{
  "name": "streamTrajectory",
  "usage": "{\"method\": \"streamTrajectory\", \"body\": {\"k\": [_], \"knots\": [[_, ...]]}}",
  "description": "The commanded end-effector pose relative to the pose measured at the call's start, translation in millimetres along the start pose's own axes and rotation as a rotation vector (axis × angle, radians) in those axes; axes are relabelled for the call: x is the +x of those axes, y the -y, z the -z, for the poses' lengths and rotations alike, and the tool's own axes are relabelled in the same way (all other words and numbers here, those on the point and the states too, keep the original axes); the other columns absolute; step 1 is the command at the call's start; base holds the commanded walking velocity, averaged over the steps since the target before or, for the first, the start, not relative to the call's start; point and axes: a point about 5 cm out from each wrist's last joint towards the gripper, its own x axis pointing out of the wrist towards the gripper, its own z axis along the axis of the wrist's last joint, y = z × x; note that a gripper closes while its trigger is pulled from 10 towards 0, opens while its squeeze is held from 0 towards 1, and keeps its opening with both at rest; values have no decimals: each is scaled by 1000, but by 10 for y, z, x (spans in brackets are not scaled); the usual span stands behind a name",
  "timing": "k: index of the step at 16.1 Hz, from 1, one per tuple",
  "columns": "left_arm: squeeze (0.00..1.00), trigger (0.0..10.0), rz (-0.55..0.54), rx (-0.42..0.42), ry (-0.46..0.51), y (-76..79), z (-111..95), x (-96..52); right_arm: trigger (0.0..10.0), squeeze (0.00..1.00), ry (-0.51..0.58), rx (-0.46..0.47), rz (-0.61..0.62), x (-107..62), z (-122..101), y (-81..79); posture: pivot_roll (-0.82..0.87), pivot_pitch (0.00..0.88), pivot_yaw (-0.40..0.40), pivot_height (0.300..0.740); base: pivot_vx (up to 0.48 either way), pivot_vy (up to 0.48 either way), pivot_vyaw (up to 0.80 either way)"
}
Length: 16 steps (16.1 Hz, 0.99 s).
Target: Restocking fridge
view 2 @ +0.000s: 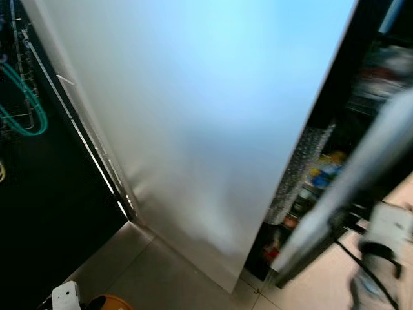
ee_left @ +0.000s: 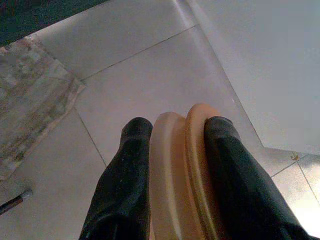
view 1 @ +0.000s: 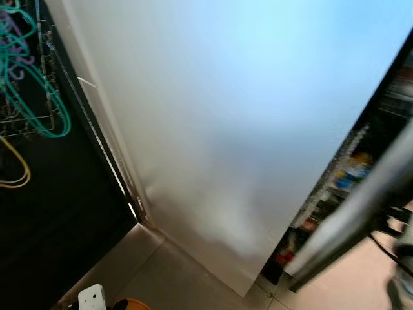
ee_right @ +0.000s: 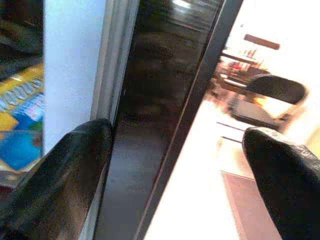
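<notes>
The fridge's big silver side [view 1: 226, 129] stands in front of me. To its right, shelves of colourful packs [view 1: 348, 171] show in the dark fridge interior. In the left wrist view my left gripper [ee_left: 175, 135] is shut on a round tan and orange thing [ee_left: 181, 165], held low over the tiled floor. The same orange thing [view 1: 129, 303] shows at the bottom edge of the left eye view. My right gripper [ee_right: 180, 165] is open with its fingers wide apart, beside a dark door edge [ee_right: 165, 115]. The blurred right wrist [view 2: 387, 236] is at the lower right.
A dark panel on the left carries a wire rack with teal and yellow loops [view 1: 29, 84]. A blurred silver bar [view 1: 361, 213] slants across the right of the fridge opening. Pale floor tiles [ee_left: 125, 90] and a rug [ee_left: 30, 95] lie below. A chair [ee_right: 275, 92] stands beyond.
</notes>
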Motion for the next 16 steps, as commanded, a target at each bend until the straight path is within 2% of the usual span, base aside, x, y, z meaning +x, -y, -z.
{"method": "streamTrajectory", "body": {"k": [1,3,5,8,10,14,15,16], "knots": [[0,10000,-6,17,-85,-34,226,-61,10000,0,-113,-29,113,-77,218,253,-42,83,0,740,0,0,0],[0,10000,-2,25,-86,-30,227,-61,10000,0,-141,-32,134,-123,290,321,-42,83,-1,740,0,0,0],[0,10000,-4,36,-87,-29,221,-58,10000,0,-185,-49,112,-180,407,291,-41,80,-2,740,0,0,0],[0,10000,-5,42,-88,-21,209,-51,10000,0,-295,-56,120,-327,666,310,-36,75,-3,740,0,0,0],[0,10000,-11,41,-92,-32,214,-54,10000,0,-394,-60,83,-440,858,273,-33,69,-2,740,0,0,0],[0,10000,-17,50,-109,-65,237,-65,10000,0,-630,-61,-91,-727,1248,30,-47,61,5,740,0,0,0],[0,10000,-18,62,-118,-72,246,-67,10000,0,-698,-66,-157,-826,1339,-65,-44,58,6,740,0,0,0],[0,10000,-19,68,-124,-77,251,-69,10000,0,-785,-88,-288,-981,1443,-208,-39,49,4,740,0,0,0]]}}
